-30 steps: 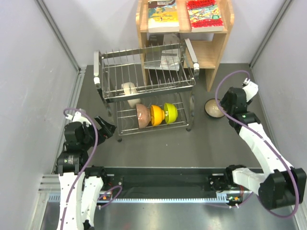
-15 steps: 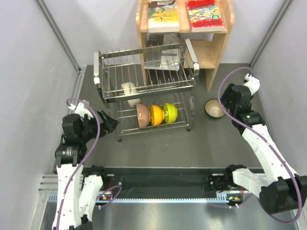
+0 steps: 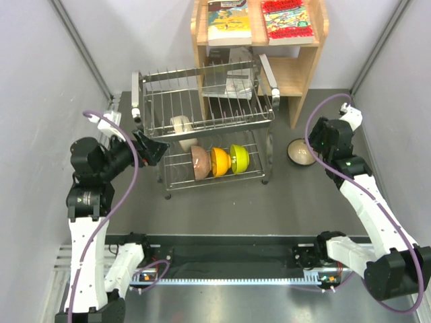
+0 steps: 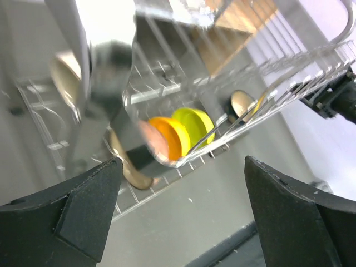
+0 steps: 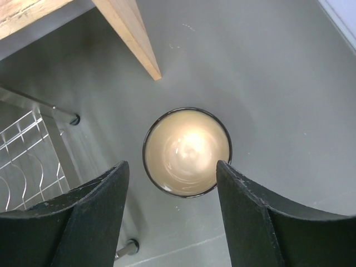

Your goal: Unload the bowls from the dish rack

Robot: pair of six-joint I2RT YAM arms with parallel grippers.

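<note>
The steel wire dish rack (image 3: pixel 202 101) stands mid-table. A cream-white bowl (image 3: pixel 182 126) sits on edge in its lower tier. Pinkish-brown (image 3: pixel 201 162), orange (image 3: pixel 220 161) and yellow-green (image 3: pixel 238 158) bowls stand on edge in the lower tier. A bowl with a dark outside and pale inside (image 3: pixel 300 151) rests upright on the table right of the rack. My left gripper (image 3: pixel 153 149) is open and empty at the rack's left end; its blurred wrist view shows the orange (image 4: pixel 167 136) and yellow-green (image 4: pixel 194 123) bowls. My right gripper (image 5: pixel 171 167) is open above the table bowl (image 5: pixel 187 151).
A wooden bookshelf (image 3: pixel 296 67) with books stands behind the rack, and its leg (image 5: pixel 130 39) is close to the table bowl. Grey walls close in both sides. The rack's foot (image 5: pixel 130 246) stands left of the right gripper.
My left arm has risen and swung forward and right, bringing its open gripper up to the rack's left end. The right arm has shifted only slightly.
</note>
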